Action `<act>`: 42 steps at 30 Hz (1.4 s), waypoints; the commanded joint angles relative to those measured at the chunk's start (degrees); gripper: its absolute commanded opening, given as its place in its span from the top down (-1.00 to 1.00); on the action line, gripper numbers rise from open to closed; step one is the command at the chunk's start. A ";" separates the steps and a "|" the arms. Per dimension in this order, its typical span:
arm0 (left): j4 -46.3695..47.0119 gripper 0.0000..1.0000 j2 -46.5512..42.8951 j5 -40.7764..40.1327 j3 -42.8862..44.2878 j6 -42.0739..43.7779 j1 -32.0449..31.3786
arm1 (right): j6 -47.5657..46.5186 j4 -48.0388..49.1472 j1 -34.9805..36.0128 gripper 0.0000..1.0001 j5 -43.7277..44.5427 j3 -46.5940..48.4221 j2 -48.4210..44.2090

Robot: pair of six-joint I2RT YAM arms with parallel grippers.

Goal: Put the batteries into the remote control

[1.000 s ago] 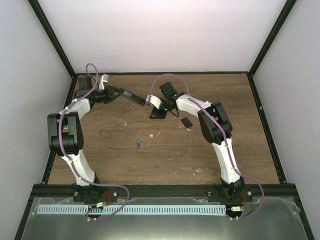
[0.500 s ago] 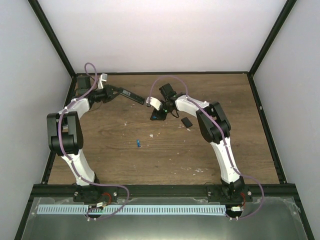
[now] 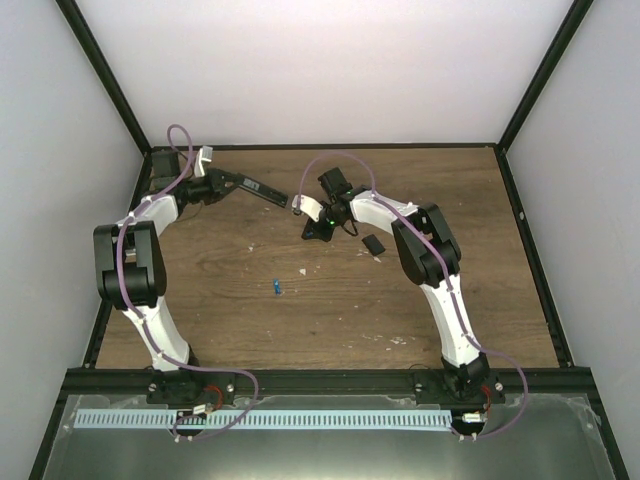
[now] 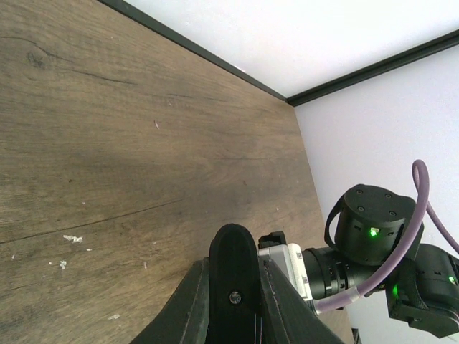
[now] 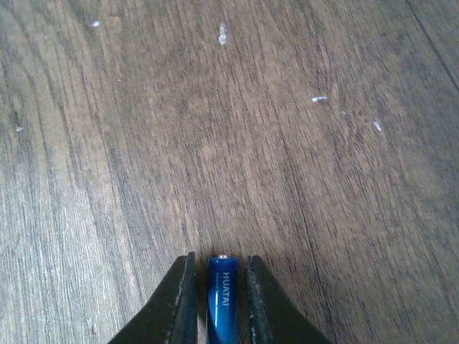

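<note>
Our right pincer (image 5: 220,261) is closing on one small bright-blue cylindrical battery (image 5: 221,301), light and slippery, by its sides. The second blue battery (image 3: 274,287) lies on the wooden tabletop (image 3: 200,300). Our left pincer (image 4: 233,269) is closed on the long slim black remote control (image 3: 256,189). The small black cover piece (image 3: 372,244) lies aside and blocks nothing.

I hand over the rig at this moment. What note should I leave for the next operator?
Left gripper: shut on the remote, far left of the table.
Right gripper: closing on one battery, near the remote's free end.
Other battery: lying loose mid-table. Cover: on the table, right of that gripper.
Done: remote in hand.
Left: load both batteries; none seen inside yet.
</note>
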 commanded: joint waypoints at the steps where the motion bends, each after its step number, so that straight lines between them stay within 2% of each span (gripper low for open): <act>1: 0.41 0.97 0.91 1.14 1.82 0.90 0.45 | -0.79 -1.61 0.34 0.80 1.67 1.73 0.82; 10: 0.44 0.97 0.41 1.14 1.29 0.98 0.40 | 0.76 -1.53 0.34 0.98 1.04 1.69 -0.21; 21: -0.01 0.98 -1.11 1.20 0.04 1.38 0.39 | 3.81 -0.75 0.17 0.99 0.05 -0.89 -2.99; 28: 2.44 0.98 -2.82 1.85 -4.04 0.07 -0.03 | 8.58 3.00 -0.72 0.99 -2.39 -6.52 -10.26; 35: 7.94 0.98 -4.75 2.69 -8.66 -3.09 -2.81 | 14.03 8.08 -1.90 0.99 -5.56 -14.65 -20.42; 42: 23.59 0.99 -6.01 3.28 -14.64 -14.01 -6.62 | 18.63 13.26 -2.56 0.99 -9.94 -18.16 -27.78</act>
